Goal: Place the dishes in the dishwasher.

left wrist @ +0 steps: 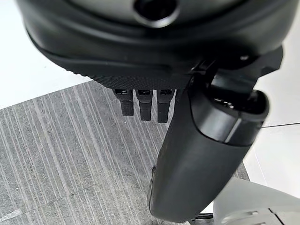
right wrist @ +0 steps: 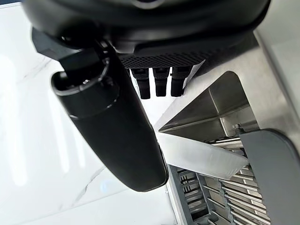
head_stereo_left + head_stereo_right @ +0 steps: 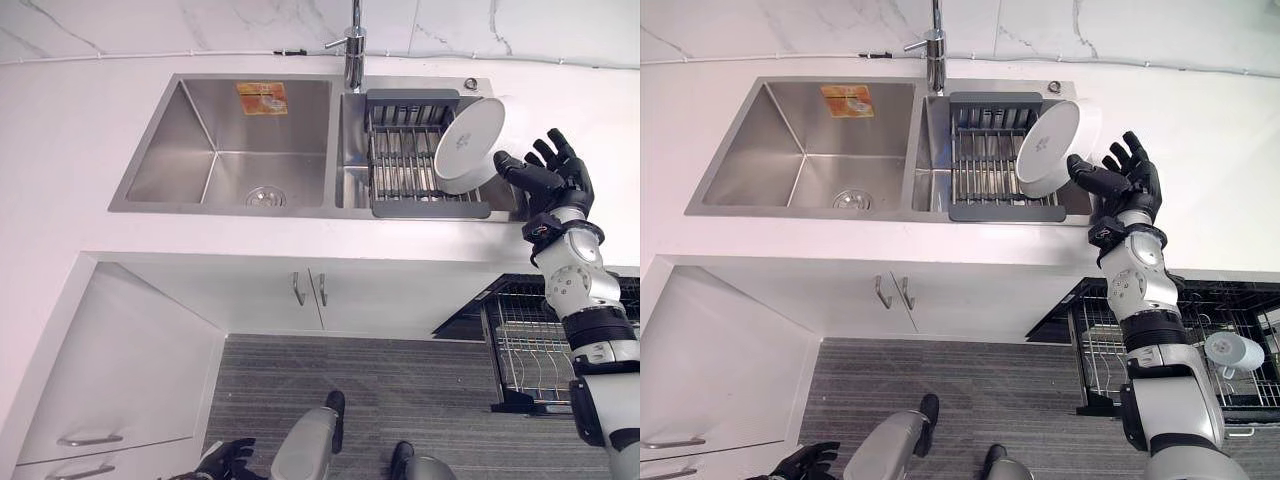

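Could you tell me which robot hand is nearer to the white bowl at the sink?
The right robot hand: it reaches toward the white bowl tilted over the drying rack. The left robot hand hangs low over the floor, far off.

One white bowl (image 3: pixel 468 145), one cup (image 3: pixel 1234 352), two sink basins (image 3: pixel 225 140).

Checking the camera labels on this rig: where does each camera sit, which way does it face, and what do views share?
Left eye view: on the head, looking down at the steel double sink; right robot hand reaches toward the round white bowl.
Right eye view: same head, slightly offset; same sink, plus the open wire dishwasher rack.
Left wrist view: on the left arm, facing the grey ribbed floor; left robot hand, fingers straight.
Right wrist view: on the right arm, facing the grey drainer rack.
Shared: bowl and drainer rack.
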